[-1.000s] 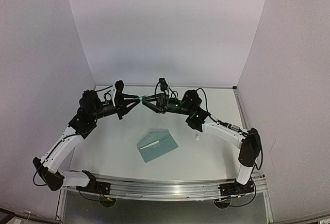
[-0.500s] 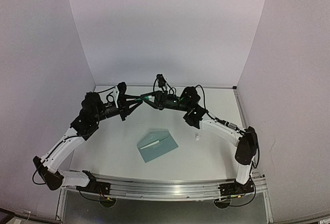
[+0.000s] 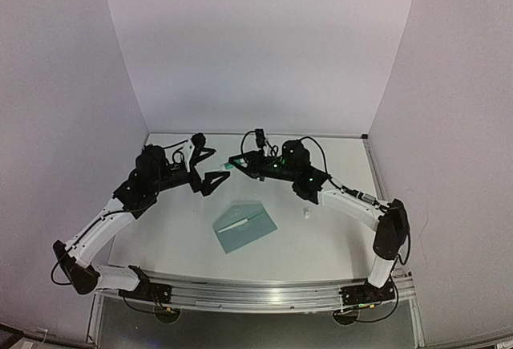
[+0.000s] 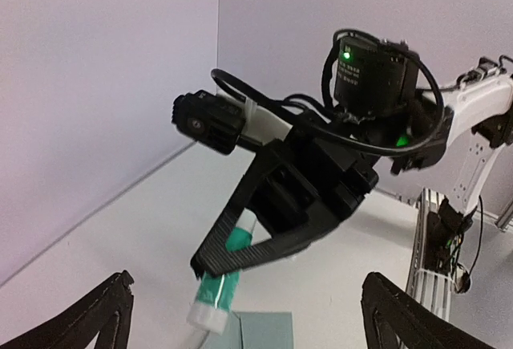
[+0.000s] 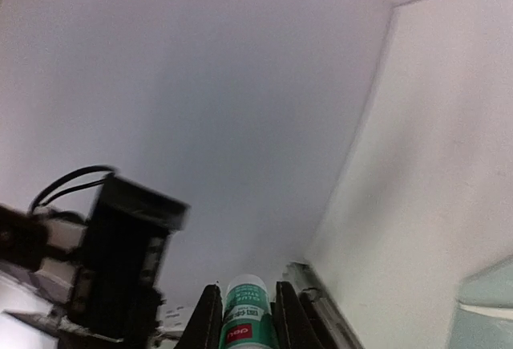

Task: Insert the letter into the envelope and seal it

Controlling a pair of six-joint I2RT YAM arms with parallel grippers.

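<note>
Left gripper (image 3: 208,162) is up in the air over the far half of the table (image 3: 337,241), left of middle. Its fingers (image 4: 112,305) are spread wide with nothing between them. In the left wrist view we see both tips far apart at the bottom corners.

Right gripper (image 3: 234,162) faces it from the right, also off the table, tips close to the left one but not touching it. It is pinching a glue stick (image 4: 218,294), a green and white tube. The right wrist view shows the tube (image 5: 247,310) clamped between the two fingers (image 5: 210,321), and its white end pokes out past the tips.

The envelope (image 3: 247,229), teal, lies flat on the table toward the near edge, about midway between the two arm bases, well apart from both grippers. Its flap looks folded open. A pale strip (image 3: 234,225) runs along its mouth; we cannot tell if that is the letter.

A small white object (image 3: 305,214) sits on the table to the right of the envelope, under the right arm. It is too small to identify.
</note>
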